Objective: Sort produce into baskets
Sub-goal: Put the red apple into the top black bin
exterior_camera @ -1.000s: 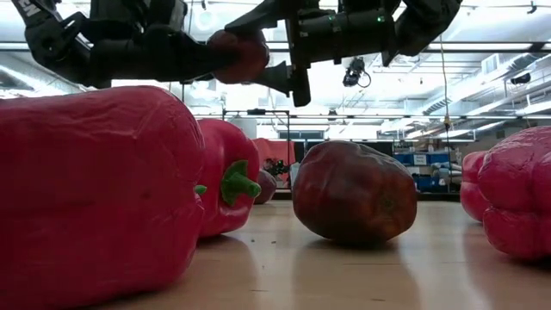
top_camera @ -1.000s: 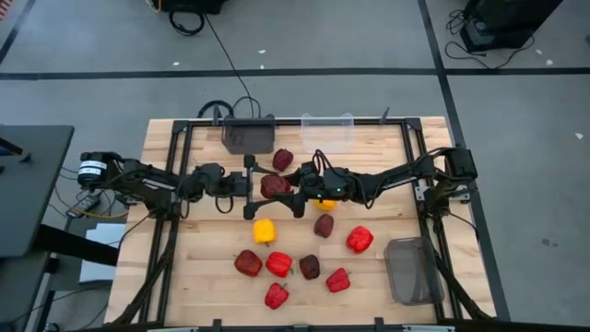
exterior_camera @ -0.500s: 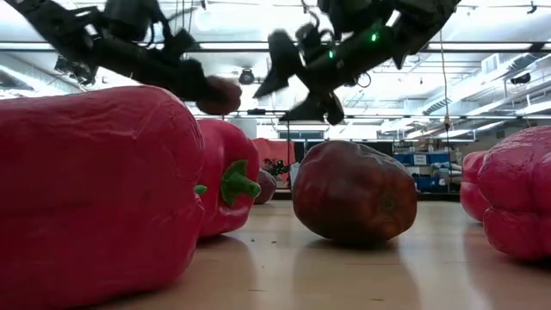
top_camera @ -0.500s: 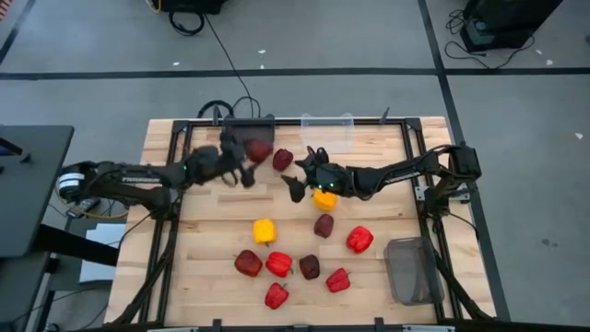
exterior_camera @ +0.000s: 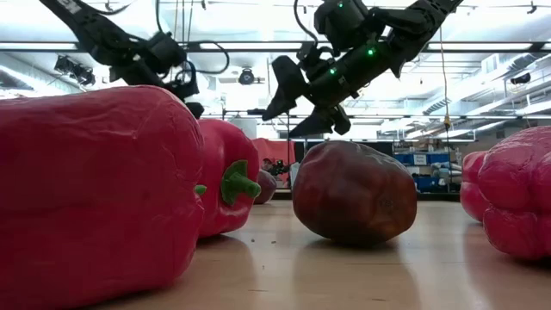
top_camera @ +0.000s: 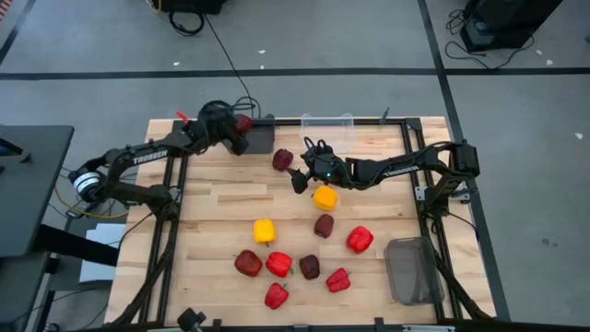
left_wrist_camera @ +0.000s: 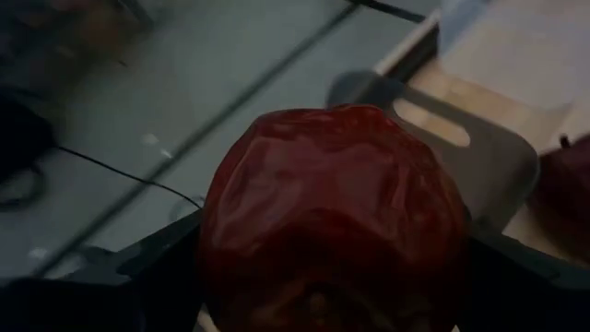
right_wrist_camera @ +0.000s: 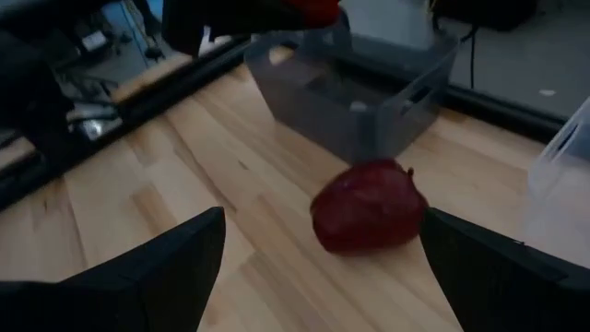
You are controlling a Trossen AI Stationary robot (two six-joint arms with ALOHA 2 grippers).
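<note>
At the far edge of the tabletop point(top_camera: 198, 231), a dark red apple-like fruit point(left_wrist_camera: 332, 217) is held pinched in the left claw point(top_camera: 238, 129), already over the left part of the dark grey bin point(top_camera: 258, 136). The step in hand is judged to be delivery of this fruit; a release would be called for next. The right claw point(top_camera: 300, 178) is spread and empty, hung above the boards near a second maroon fruit point(right_wrist_camera: 369, 206), which lies on the wood close to the clear bin point(top_camera: 336, 129). A yellow pepper point(top_camera: 324, 196) sits just beside that claw. Compared with a second ago, the two claws, then met at mid-table around the fruit, have parted; the fruit has been carried to the far left, and the right arm has drawn back. The mesh bin point(top_camera: 410, 269) stands at the near right.
</note>
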